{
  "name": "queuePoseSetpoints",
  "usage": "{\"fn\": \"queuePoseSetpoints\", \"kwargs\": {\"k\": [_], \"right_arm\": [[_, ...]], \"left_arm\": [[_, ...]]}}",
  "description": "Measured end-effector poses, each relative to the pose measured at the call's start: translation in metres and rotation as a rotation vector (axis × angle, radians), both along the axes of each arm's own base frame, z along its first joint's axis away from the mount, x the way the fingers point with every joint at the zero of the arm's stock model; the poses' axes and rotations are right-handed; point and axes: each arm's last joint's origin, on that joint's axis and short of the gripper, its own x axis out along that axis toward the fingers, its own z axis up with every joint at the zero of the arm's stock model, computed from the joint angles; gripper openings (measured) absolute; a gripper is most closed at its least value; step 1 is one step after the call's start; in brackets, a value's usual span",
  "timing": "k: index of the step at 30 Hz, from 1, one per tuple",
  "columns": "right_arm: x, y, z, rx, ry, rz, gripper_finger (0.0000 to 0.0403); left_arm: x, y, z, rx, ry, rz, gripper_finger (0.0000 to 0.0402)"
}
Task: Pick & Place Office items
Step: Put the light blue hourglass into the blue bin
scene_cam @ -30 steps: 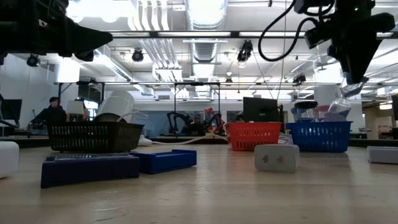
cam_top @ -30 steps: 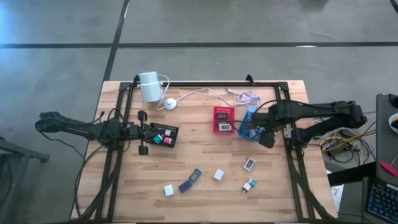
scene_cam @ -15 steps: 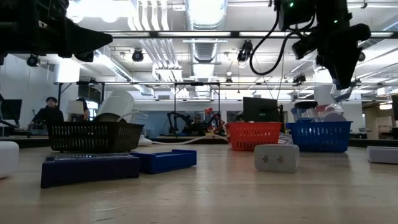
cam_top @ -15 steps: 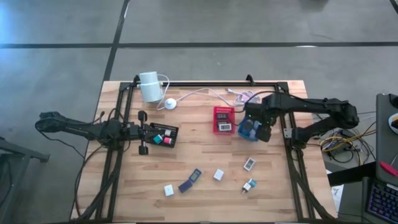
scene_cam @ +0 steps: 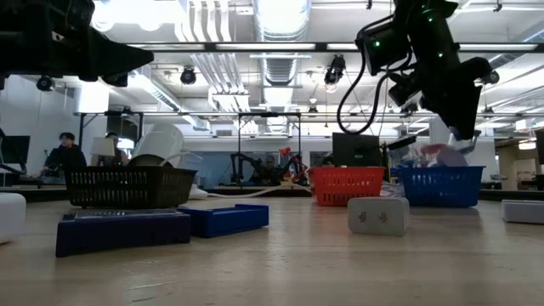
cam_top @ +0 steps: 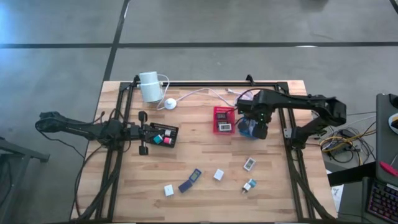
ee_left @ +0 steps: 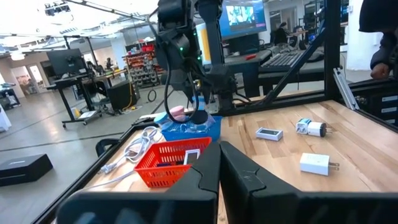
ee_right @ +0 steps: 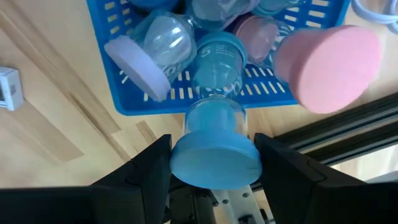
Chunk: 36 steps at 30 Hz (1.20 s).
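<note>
A: Where is the right gripper (ee_right: 214,163)?

B: Over the blue basket (cam_top: 249,129) at the table's (cam_top: 205,155) right rear. Its fingers (ee_right: 146,165) stand partly open, clamped on a clear bottle with a blue cap (ee_right: 214,146); more capped bottles lie in the basket.

A: And the left gripper (cam_top: 142,133)?

B: At the table's left side, beside the black tray (cam_top: 163,135), fingers (ee_left: 205,177) closed together on nothing.

A: Where are the office items?

B: Some sit in the black tray and in the red basket (cam_top: 224,119). Others lie loose on the front of the table: a white adapter (cam_top: 218,175), a white plug (cam_top: 169,190), two dark blue pieces (cam_top: 190,181).
</note>
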Motion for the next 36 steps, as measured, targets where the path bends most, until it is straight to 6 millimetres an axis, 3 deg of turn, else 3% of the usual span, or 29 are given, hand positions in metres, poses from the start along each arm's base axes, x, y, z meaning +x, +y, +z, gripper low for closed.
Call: {"fn": "queuePoseSetpoints", "kwargs": {"k": [26, 31, 36], "right_arm": [[0.006, -0.001, -0.019, 0.041, -0.007, 0.02, 0.02], [0.004, 0.0, -0.014, 0.043, -0.027, 0.03, 0.0205], [-0.002, 0.002, 0.001, 0.018, -0.094, 0.031, 0.0238]], "left_arm": [[0.0, 0.0, 0.0, -0.008, 0.001, -0.001, 0.0013], [0.0, 0.0, 0.0, -0.008, 0.002, -0.001, 0.0011], [0.0, 0.0, 0.0, -0.019, 0.0, -0.001, 0.0011]]}}
